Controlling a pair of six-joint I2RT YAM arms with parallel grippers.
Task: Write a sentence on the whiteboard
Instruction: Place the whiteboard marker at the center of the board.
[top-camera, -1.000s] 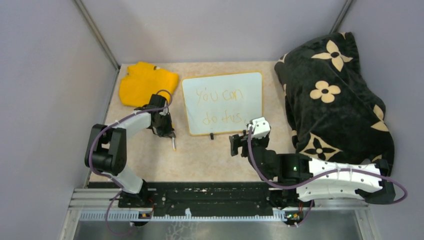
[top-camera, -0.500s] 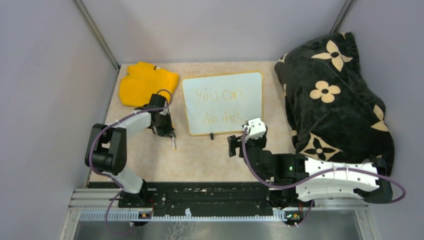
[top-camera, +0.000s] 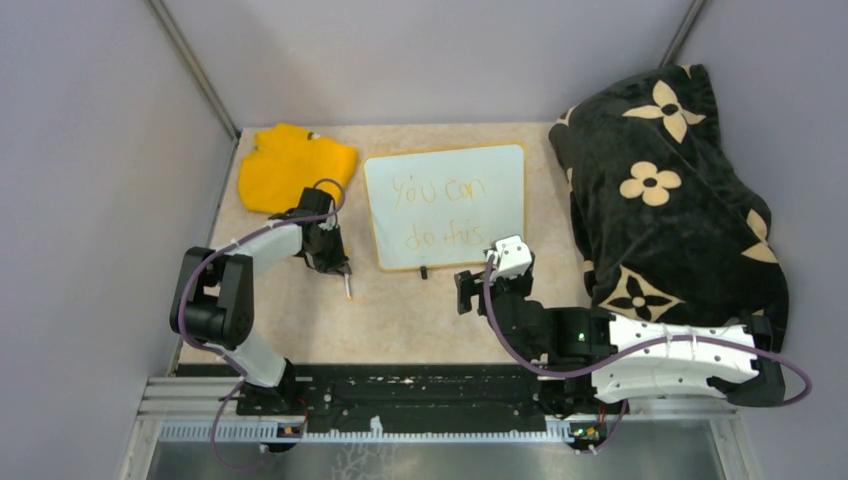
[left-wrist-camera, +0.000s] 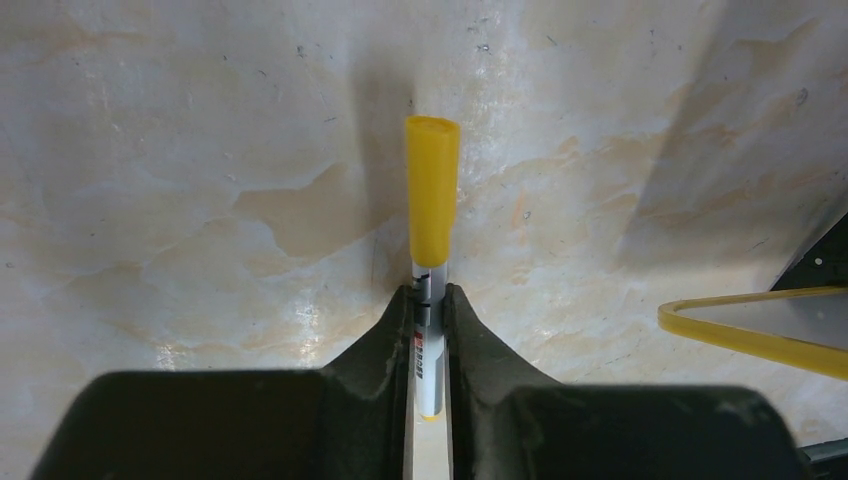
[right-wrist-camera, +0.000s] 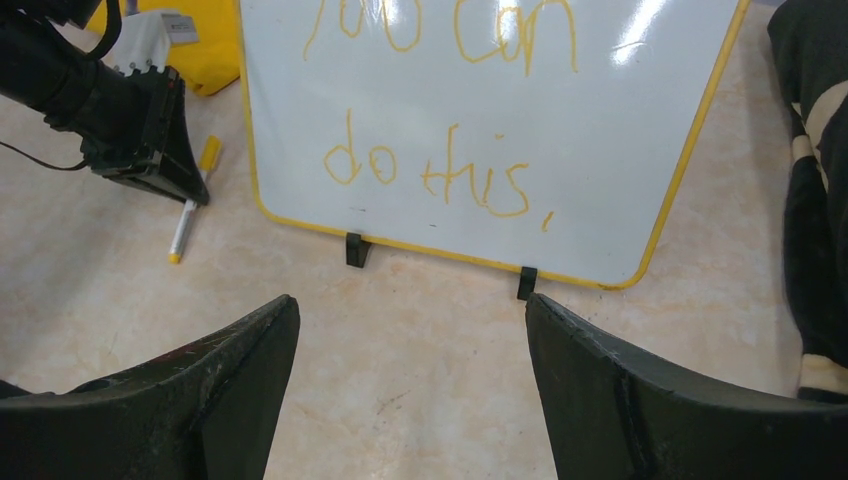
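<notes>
The whiteboard (top-camera: 500, 175), white with a yellow-orange rim and rounded corners, lies face up at twelve o'clock in the overhead view. Two black feet (right-wrist-camera: 357, 250) sit on its six o'clock edge. The sentence (top-camera: 440, 212), in thin yellow-orange handwriting, reads "you can", with "do this" at six o'clock of it.

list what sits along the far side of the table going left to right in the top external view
yellow cloth → whiteboard → black blanket with cream flowers
</notes>
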